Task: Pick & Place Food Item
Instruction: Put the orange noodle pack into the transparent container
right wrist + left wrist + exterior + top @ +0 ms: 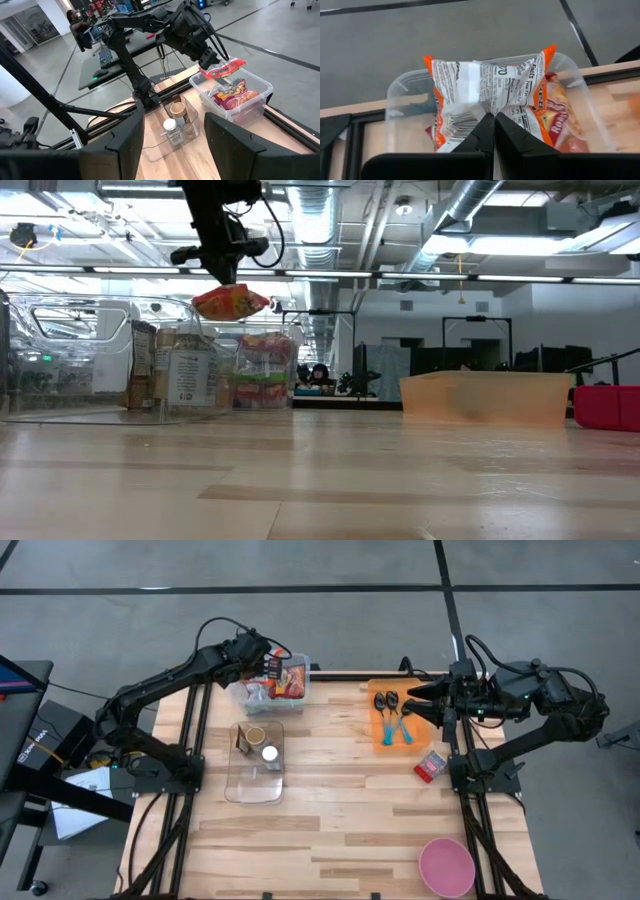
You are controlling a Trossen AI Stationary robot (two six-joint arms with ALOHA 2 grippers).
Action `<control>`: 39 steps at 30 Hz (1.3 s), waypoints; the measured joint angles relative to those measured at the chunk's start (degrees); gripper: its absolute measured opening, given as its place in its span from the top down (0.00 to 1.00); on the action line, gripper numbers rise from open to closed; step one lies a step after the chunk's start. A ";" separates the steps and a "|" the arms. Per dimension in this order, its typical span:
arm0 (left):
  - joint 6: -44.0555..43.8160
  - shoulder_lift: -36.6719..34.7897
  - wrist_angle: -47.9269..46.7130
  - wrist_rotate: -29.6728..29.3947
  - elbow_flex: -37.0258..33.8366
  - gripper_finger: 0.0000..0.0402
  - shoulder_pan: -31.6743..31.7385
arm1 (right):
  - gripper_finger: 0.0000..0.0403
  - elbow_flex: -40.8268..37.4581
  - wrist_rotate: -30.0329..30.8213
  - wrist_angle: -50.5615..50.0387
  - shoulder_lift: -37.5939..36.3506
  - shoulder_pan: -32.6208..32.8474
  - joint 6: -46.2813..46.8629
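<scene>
An orange and white snack bag [490,82] hangs in the air above a clear plastic bin [250,695] at the table's far left, with my left gripper [494,120] shut on it. More snack packs [232,95] lie inside the bin. The low view shows the bag [231,302] under the gripper [226,272], higher than the bin's packs. My right gripper [172,132] waits open with nothing between its fingers, raised over the orange tray [395,735] at the far right. My left gripper pinches the crumpled printed side of the bag near its middle [490,106] between its two fingers. The fingers come slanting down from the table's near left. The bag hangs about level below the fingertips, lifted clear of the bin and the packs in it.
A clear flat tray [255,780] holding a jar [254,735] and a small white-capped bottle [270,754] lies near the bin. Three spoons [392,715] lie in the orange tray. A red box [431,766] and a pink bowl [446,866] sit on the right side.
</scene>
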 joint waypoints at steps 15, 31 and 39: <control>-6.29 0.29 11.53 -1.31 -15.38 1.00 0.85 | 0.50 -0.02 0.02 0.00 0.00 0.00 -0.15; -7.56 0.26 15.29 -1.92 -19.91 1.00 0.85 | 0.50 0.00 0.88 0.17 0.00 0.00 0.06; -7.47 0.24 15.50 -1.95 -19.91 1.00 0.85 | 0.50 -0.01 1.29 0.17 0.00 0.00 0.05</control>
